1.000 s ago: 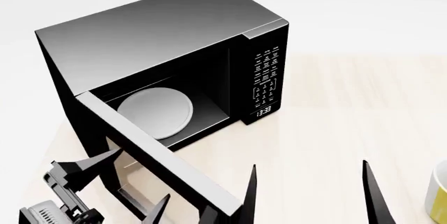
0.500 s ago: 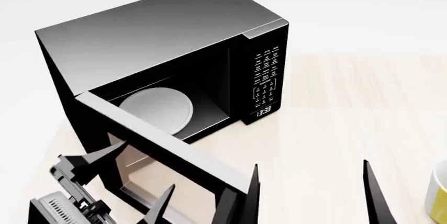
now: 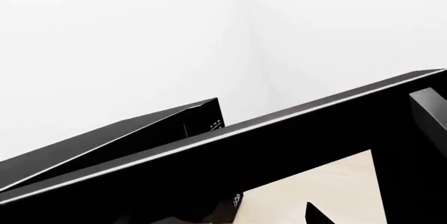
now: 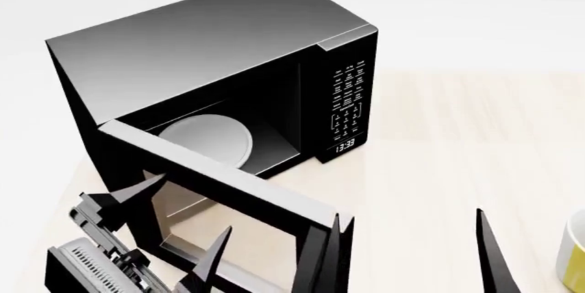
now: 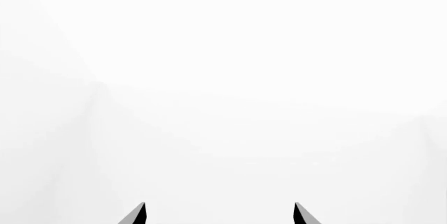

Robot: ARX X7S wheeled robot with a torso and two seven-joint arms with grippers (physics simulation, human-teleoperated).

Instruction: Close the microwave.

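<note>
The black microwave (image 4: 201,40) stands on the pale wood table (image 4: 457,142), with its white-marked black keypad (image 4: 350,101) at the right. Its windowed door (image 4: 229,194) is hinged at the left and stands partly open. The white round plate (image 4: 205,139) shows inside. My left gripper (image 4: 192,207) is open against the door's outer face at the lower left, one finger (image 4: 137,194) beside the window frame. The left wrist view shows the door's top edge (image 3: 279,140) close up, with the microwave body (image 3: 140,135) behind it. My right gripper (image 4: 407,216) is open and empty to the right of the door's free edge; in the right wrist view (image 5: 219,211) it faces a blank white wall.
A white and yellow mug (image 4: 576,252) stands at the right edge of the table. A white wall lies behind the microwave.
The door has swung further toward the microwave's front, its free edge moving up and to the right. My left gripper has followed it up and to the right. The right gripper has not moved.
</note>
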